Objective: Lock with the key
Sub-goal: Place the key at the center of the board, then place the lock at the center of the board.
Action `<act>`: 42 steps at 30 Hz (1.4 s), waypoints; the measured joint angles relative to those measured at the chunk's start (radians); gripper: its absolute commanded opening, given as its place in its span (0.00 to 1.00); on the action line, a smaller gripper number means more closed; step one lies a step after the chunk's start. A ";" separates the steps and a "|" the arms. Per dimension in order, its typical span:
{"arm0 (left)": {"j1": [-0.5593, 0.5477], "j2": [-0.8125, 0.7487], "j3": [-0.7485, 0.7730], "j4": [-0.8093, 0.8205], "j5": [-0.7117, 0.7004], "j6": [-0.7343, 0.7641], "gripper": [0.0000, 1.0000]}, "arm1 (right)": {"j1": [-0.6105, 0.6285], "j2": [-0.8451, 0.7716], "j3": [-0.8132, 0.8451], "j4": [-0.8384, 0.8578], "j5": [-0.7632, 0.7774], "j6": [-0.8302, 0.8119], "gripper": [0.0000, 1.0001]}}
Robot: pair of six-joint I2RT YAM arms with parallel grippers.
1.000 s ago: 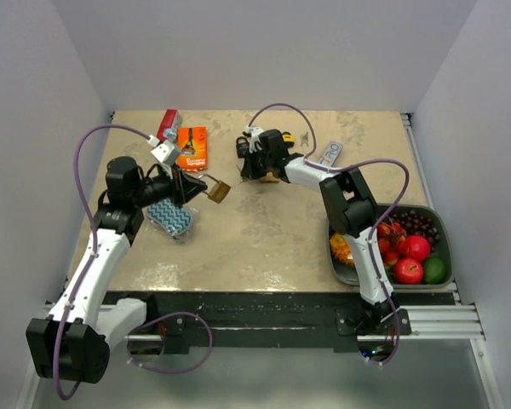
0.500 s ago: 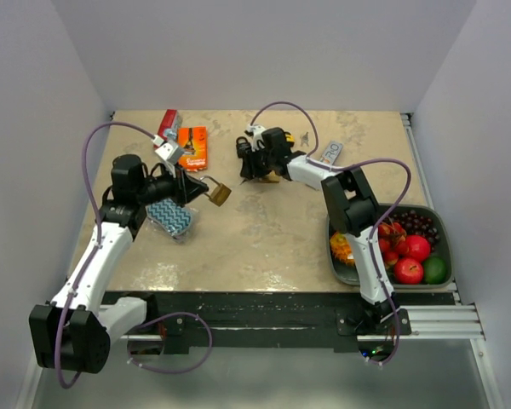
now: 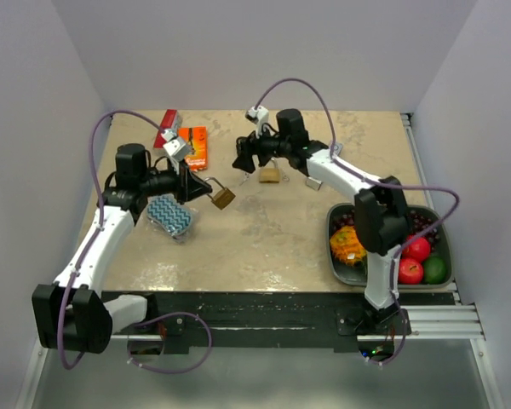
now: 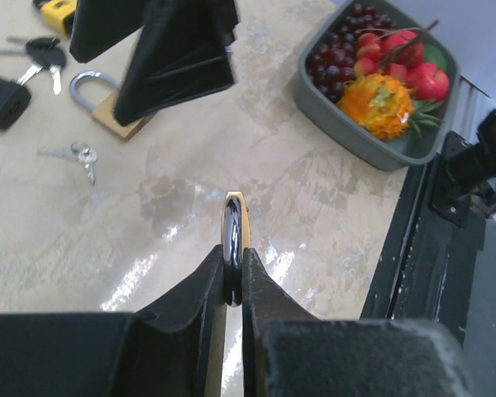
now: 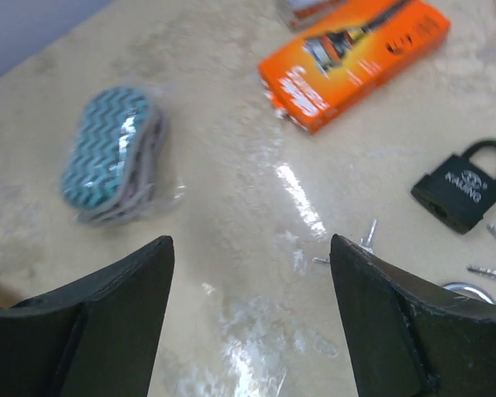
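1. Fruit tray (image 4: 337, 126): grey, at 4 o'clock on the worktop (image 3: 264, 247). Holds red fruit, dark berries, one spiky orange fruit and one green.
2. Teal sponge (image 3: 169, 216): zigzag pattern, in clear wrap, at 8 o'clock, flat on the worktop.
3. Left gripper (image 3: 196, 187): at 9 o'clock, pointing toward 3 o'clock. Jaws narrow, pinched onto item 4.
4. Held brass padlock (image 3: 222, 198): clamped between the left jaws and carried clear of the worktop. Edge-on in the left wrist view; shackle detail cannot be told.
5. Loose brass padlock (image 3: 270, 175): silver shackle, lying flat just past centre toward 12 o'clock, below item 6.
6. Right gripper (image 3: 241, 159): at 12 o'clock, pointing toward 9 o'clock. Jaws wide apart over bare worktop, gripping nothing.
7. Small silver keys (image 4: 81, 155): on a ring, flat on the worktop, near item 5 at its 7 o'clock in the left wrist view.
8. Black padlock (image 5: 463, 190): lettered body, lying flat near the keys.
9. Orange package (image 3: 193, 146): at 11 o'clock, flat.
10. Red item (image 3: 168, 126): touching the orange package's far left corner; type unclear.
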 measured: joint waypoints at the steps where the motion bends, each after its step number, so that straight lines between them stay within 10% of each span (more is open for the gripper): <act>1: 0.001 0.018 0.029 -0.026 0.032 0.027 0.00 | -0.001 -0.053 -0.022 -0.004 -0.032 -0.022 0.80; 9: 0.002 0.132 0.222 -0.255 0.220 0.265 0.00 | -0.014 -0.419 -0.269 -0.116 -0.316 -0.213 0.96; 21: -0.010 0.153 0.242 -0.251 0.343 0.242 0.00 | 0.068 -0.482 -0.438 0.011 -0.393 -0.103 0.84; 27: -0.015 0.120 0.195 -0.113 0.354 0.123 0.00 | 0.113 -0.482 -0.448 0.082 -0.394 -0.047 0.64; 35: -0.019 0.099 0.184 -0.043 0.377 0.047 0.00 | 0.124 -0.482 -0.458 0.158 -0.377 0.039 0.00; 42: -0.019 0.092 0.156 0.051 0.250 -0.100 0.59 | 0.126 -0.467 -0.460 0.156 -0.335 0.111 0.00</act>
